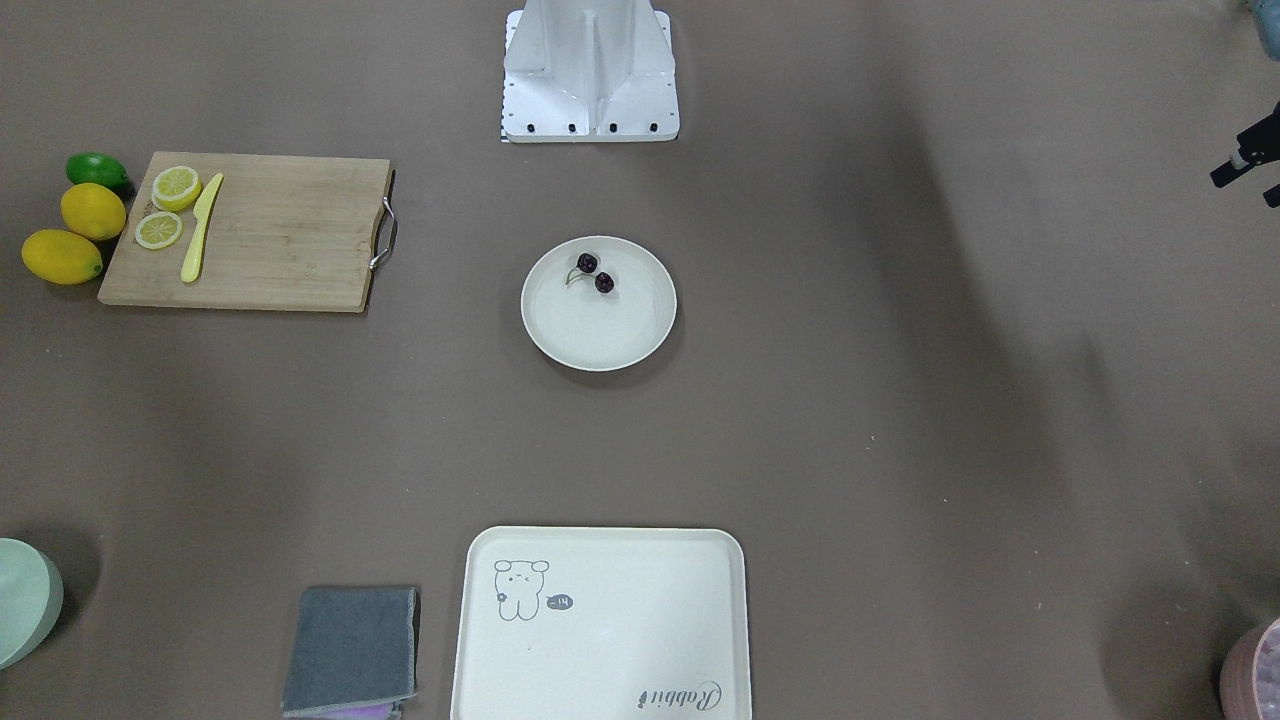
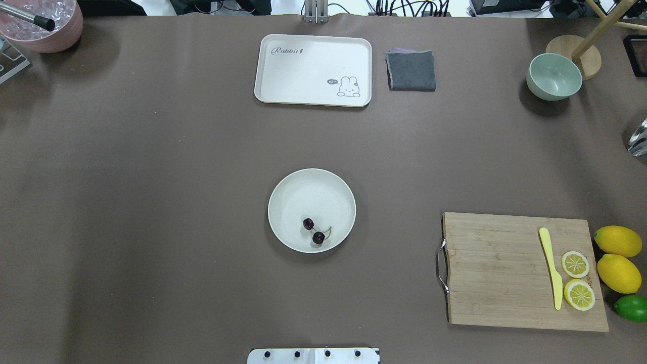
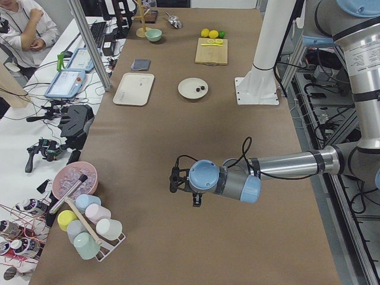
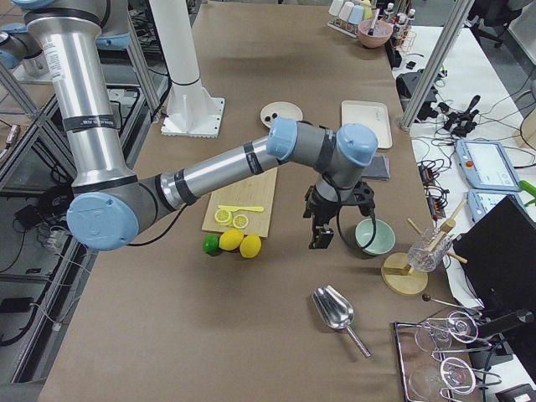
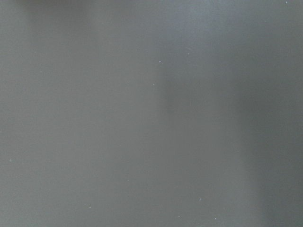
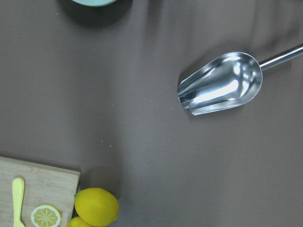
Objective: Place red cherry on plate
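The red cherry (image 1: 595, 273) (image 2: 313, 230), two tiny dark fruits joined by thin stems, lies inside the round off-white plate (image 1: 560, 330) (image 2: 303, 189) at the table's middle, toward the robot's side of the dish. No gripper is near it. In the exterior left view my left gripper (image 3: 179, 181) hovers over bare table far from the plate (image 3: 189, 85). My right gripper (image 4: 322, 230) hangs beside the pale green bowl (image 4: 374, 236), past the cutting board. Both grippers are open. Neither wrist view shows any fingers.
A wooden cutting board (image 2: 505, 273) carries a yellow knife (image 2: 550, 265) and lemon slices, with lemons and a lime (image 2: 632, 307) beside it. A cream tray (image 2: 313, 70), a grey cloth (image 2: 411, 71) and a metal scoop (image 6: 220, 84) also lie on the table. A person sits beyond the table's far side.
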{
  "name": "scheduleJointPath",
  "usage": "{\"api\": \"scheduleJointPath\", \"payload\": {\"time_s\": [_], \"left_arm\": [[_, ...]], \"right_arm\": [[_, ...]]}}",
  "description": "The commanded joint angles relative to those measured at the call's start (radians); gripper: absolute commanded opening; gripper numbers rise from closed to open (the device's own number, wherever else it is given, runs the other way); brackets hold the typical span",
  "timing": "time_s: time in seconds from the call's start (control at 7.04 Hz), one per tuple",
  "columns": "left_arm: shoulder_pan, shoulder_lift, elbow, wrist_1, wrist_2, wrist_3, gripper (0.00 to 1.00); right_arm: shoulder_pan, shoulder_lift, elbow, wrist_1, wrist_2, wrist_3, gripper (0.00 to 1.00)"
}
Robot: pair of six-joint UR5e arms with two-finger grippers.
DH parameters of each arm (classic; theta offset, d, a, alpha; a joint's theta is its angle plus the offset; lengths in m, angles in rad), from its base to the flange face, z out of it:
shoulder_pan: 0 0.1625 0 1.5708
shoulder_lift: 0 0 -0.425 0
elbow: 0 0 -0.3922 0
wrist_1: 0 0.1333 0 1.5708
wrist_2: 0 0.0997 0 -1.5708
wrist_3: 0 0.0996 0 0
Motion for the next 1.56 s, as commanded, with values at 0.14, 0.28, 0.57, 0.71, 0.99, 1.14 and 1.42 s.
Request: {"api": "scheduleJointPath", "payload": {"time_s": [0.14, 0.28, 0.57, 0.71, 0.99, 1.14, 1.42], "left_arm": [[0.022, -0.047, -0.016, 0.178, 0.019, 0.111, 0.98], [0.012, -0.048, -0.037, 0.201, 0.019, 0.111, 0.98], [0.015, -0.047, -0.067, 0.215, 0.035, 0.111, 0.98], [0.006, -0.045, -0.061, 0.215, 0.039, 0.13, 0.98], [-0.013, -0.05, -0.024, 0.229, 0.153, 0.211, 0.98], [-0.054, -0.076, 0.005, 0.256, 0.18, 0.269, 0.98], [-0.15, -0.158, 0.057, 0.387, 0.184, 0.366, 0.98]], "right_arm": [[0.023, -0.167, -0.258, 0.474, 0.101, -0.003, 1.0], [0.023, -0.189, -0.266, 0.506, 0.102, 0.007, 1.0], [0.029, -0.23, -0.208, 0.507, 0.102, 0.031, 1.0], [0.037, -0.256, -0.196, 0.51, 0.102, 0.031, 1.0], [0.046, -0.31, -0.197, 0.616, 0.099, 0.068, 1.0], [0.052, -0.322, -0.193, 0.618, 0.099, 0.068, 1.0], [0.054, -0.326, -0.191, 0.618, 0.098, 0.07, 1.0]]}}
